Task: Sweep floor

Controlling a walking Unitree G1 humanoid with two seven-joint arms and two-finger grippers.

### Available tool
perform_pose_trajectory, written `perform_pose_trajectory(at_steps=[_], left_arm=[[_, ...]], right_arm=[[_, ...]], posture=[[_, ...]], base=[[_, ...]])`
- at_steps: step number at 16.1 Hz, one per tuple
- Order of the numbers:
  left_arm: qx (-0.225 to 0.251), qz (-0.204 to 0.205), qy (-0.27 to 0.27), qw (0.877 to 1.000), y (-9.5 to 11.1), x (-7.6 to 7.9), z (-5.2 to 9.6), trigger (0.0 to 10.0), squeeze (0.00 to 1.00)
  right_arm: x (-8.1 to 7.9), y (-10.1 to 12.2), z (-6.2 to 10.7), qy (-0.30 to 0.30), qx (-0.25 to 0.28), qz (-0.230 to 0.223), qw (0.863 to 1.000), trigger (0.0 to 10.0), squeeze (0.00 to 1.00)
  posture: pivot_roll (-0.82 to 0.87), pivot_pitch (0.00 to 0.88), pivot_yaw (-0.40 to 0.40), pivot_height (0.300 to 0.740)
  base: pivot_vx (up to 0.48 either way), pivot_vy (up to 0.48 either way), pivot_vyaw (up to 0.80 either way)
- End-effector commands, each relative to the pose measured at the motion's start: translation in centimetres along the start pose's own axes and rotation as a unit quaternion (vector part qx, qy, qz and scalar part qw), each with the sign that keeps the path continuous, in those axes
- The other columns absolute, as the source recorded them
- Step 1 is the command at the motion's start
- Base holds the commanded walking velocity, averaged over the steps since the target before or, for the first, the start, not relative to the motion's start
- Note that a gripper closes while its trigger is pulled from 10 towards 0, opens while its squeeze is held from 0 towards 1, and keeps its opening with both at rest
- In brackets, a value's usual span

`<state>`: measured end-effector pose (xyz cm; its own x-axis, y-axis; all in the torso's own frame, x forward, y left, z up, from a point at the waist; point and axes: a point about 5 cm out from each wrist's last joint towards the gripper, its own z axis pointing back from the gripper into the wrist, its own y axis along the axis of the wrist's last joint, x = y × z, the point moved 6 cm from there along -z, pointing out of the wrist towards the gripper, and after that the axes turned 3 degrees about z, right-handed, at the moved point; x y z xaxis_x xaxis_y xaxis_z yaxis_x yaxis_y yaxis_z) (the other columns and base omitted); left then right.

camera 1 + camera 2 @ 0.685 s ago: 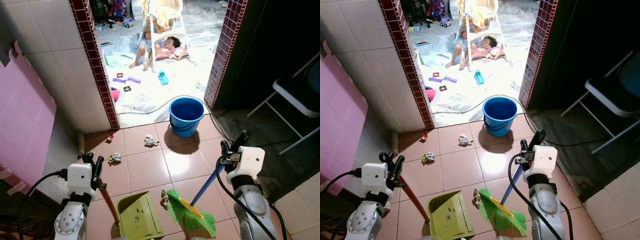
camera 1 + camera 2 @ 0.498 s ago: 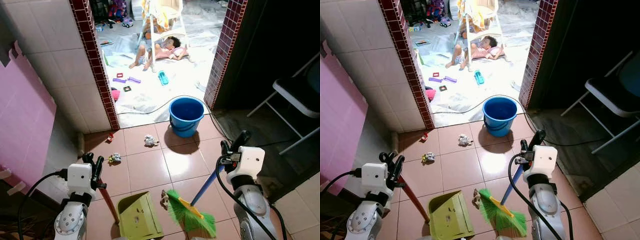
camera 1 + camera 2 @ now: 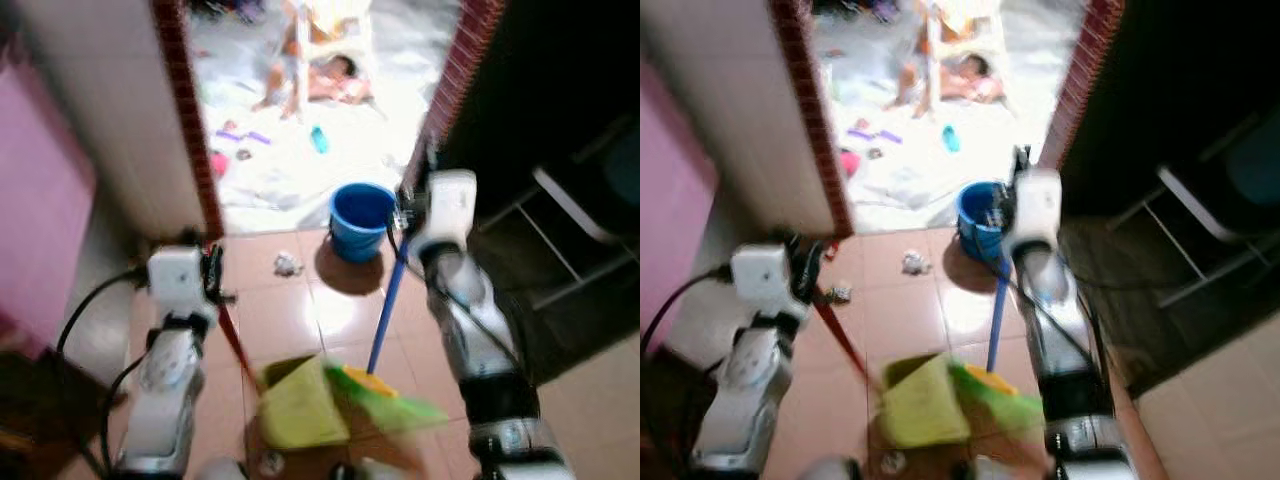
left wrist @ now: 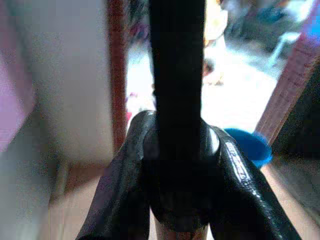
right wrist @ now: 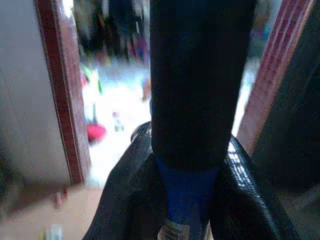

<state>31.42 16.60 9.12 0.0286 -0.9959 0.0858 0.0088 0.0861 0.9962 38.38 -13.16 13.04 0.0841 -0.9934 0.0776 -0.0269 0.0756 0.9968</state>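
**Desk:** What am I looking at?

**Operator:** A blurred head view in a tiled doorway. My left gripper (image 3: 212, 285) is clenched on the red handle (image 3: 235, 338) of the green dustpan (image 3: 298, 405), which is held just above the floor (image 3: 280, 320) in front of me. My right gripper (image 3: 402, 215) is raised near the blue bucket (image 3: 358, 218), clamped on the blue stick of the broom (image 3: 385, 305). The broom's green bristles (image 3: 395, 400) lie just beside the dustpan's right edge, touching or nearly so; the blur won't let me say which.

**Desk:** Do the wrist cameras confirm the holds?

**Operator:** Yes. On the left wrist, black fingers (image 4: 125, 180) close around a dark shaft. On the right wrist, the fingers (image 5: 240, 185) wrap the blue stick.

**Desk:** Any litter left?

**Operator:** One crumpled scrap (image 3: 288, 264) lies on the tiles left of the bucket. Another small piece (image 3: 839, 293) sits near the brick pillar (image 3: 190, 120). Beyond the doorway, a person (image 3: 320, 80) lies on a bright floor among scattered toys (image 3: 232, 140). A folding chair (image 3: 560, 200) stands in the dark at right.
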Motion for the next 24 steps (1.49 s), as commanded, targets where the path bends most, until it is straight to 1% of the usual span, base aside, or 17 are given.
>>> perform_pose_trajectory(at_steps=[1, 2, 4, 5, 7, 8, 10, 12, 14, 15, 17, 18, 19, 20, 22, 23, 24], left_arm=[[0.006, -0.019, 0.002, 1.000, 0.5, -0.3, -0.2, 10.0, 0.00], [-0.009, -0.018, 0.008, 1.000, 0.1, 0.0, 0.4, 10.0, 0.00], [-0.017, -0.043, 0.022, 0.999, 0.3, -0.2, 0.8, 10.0, 0.00], [-0.009, -0.067, 0.029, 0.997, 0.9, -0.4, 0.8, 10.0, 0.00], [0.005, -0.080, 0.037, 0.996, 1.8, -0.8, 0.6, 10.0, 0.00], [0.025, -0.084, 0.036, 0.996, 3.1, -1.0, 0.3, 10.0, 0.00], [0.045, -0.086, 0.029, 0.995, 4.5, -0.8, -0.2, 10.0, 0.00], [0.069, -0.070, 0.006, 0.995, 6.6, 0.4, -0.7, 10.0, 0.00], [0.080, -0.057, -0.011, 0.995, 7.7, 1.4, -1.0, 10.0, 0.00], [0.106, -0.042, -0.027, 0.993, 9.8, 2.5, -1.3, 10.0, 0.00], [0.132, -0.038, -0.033, 0.990, 11.7, 3.2, -1.5, 10.0, 0.00], [0.163, -0.048, -0.029, 0.985, 13.8, 3.1, -1.7, 10.0, 0.00], [0.172, -0.052, -0.027, 0.983, 14.4, 3.0, -1.8, 10.0, 0.00], [0.185, -0.077, -0.016, 0.980, 15.1, 2.4, -1.9, 10.0, 0.00], [0.167, -0.142, 0.017, 0.976, 13.9, 0.5, -2.0, 10.0, 0.00], [0.149, -0.163, 0.036, 0.975, 12.9, -0.6, -1.9, 10.0, 0.00], [0.142, -0.172, 0.043, 0.974, 12.6, -0.9, -1.9, 10.0, 0.00]], right_arm=[[0.9, -0.7, 0.2, -0.017, -0.014, 0.009, 1.000, 10.0, 0.00], [1.4, -0.7, 0.2, -0.028, -0.013, 0.016, 0.999, 10.0, 0.00], [1.6, -0.5, -0.1, -0.033, -0.010, 0.026, 0.999, 10.0, 0.00], [1.7, -0.3, -0.2, -0.035, -0.005, 0.038, 0.999, 10.0, 0.00], [1.5, 0.2, -0.2, -0.034, 0.006, 0.052, 0.998, 10.0, 0.00], [1.2, 0.7, -0.3, -0.031, 0.017, 0.060, 0.998, 10.0, 0.00], [0.8, 1.1, -0.4, -0.029, 0.028, 0.068, 0.997, 10.0, 0.00], [0.5, 1.5, -0.6, -0.028, 0.036, 0.076, 0.996, 10.0, 0.00], [0.4, 1.6, -0.7, -0.027, 0.040, 0.079, 0.996, 10.0, 0.00], [0.2, 1.8, -0.6, -0.026, 0.044, 0.083, 0.995, 10.0, 0.00], [0.0, 1.8, -0.6, -0.025, 0.046, 0.085, 0.995, 10.0, 0.00], [-0.3, 1.6, -0.5, -0.020, 0.046, 0.087, 0.995, 10.0, 0.00], [-0.5, 1.6, -0.5, -0.018, 0.046, 0.088, 0.995, 10.0, 0.00], [-0.7, 1.6, -0.6, -0.014, 0.047, 0.088, 0.995, 10.0, 0.00], [-0.9, 1.7, -0.7, -0.012, 0.050, 0.091, 0.994, 10.0, 0.00], [-0.9, 1.7, -0.7, -0.012, 0.051, 0.094, 0.994, 10.0, 0.00], [-0.9, 1.7, -0.7, -0.012, 0.051, 0.094, 0.994, 10.0, 0.00]], posture=[[0.03, 0.095, -0.081, 0.740], [0.03, 0.101, -0.080, 0.740], [0.03, 0.098, -0.079, 0.740], [0.03, 0.100, -0.078, 0.740], [0.03, 0.100, -0.078, 0.740], [0.04, 0.101, -0.075, 0.740], [0.04, 0.101, -0.070, 0.740], [0.05, 0.106, -0.066, 0.740], [0.05, 0.106, -0.066, 0.740], [0.05, 0.111, -0.065, 0.740], [0.05, 0.111, -0.065, 0.740], [0.05, 0.115, -0.067, 0.740], [0.05, 0.115, -0.067, 0.740], [0.05, 0.114, -0.070, 0.740], [0.05, 0.116, -0.069, 0.740], [0.05, 0.117, -0.070, 0.740], [0.05, 0.117, -0.070, 0.740]], base=[[0.000, 0.000, 0.00], [0.000, 0.000, 0.00], [0.000, 0.000, 0.00], [0.000, 0.000, 0.00], [0.000, 0.000, 0.00], [0.000, 0.000, 0.00], [0.000, 0.000, 0.00], [0.000, 0.000, 0.00], [0.000, 0.000, 0.00], [0.000, 0.000, 0.00], [0.000, 0.000, 0.00], [0.000, 0.000, 0.00], [0.000, 0.000, 0.00], [0.000, 0.000, 0.00], [0.000, 0.000, 0.00], [0.000, 0.000, 0.00], [0.000, 0.000, 0.00]])
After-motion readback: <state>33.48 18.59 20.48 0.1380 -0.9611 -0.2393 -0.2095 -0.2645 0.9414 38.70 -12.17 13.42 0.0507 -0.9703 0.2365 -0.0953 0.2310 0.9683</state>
